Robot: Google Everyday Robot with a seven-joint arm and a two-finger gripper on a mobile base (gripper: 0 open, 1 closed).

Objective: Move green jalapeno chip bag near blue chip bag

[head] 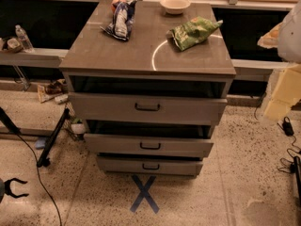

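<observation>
The green jalapeno chip bag point(194, 32) is lying near the far right corner of the tabletop point(141, 55), well apart from the blue chip bag point(121, 19), which is sitting by the far left corner. The tool point(21, 188) is hanging beyond the tabletop's right edge, its fingers spread wide and gripping nothing.

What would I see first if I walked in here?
A grey cabinet stands in the middle with three drawers pulled partly out, and a blue X is taped on the floor before it. On top lie the green jalapeno chip bag at the right, the blue chip bag back left and a pale bowl at the back. The pale tool hangs at the right edge, open, clear of both bags.
</observation>
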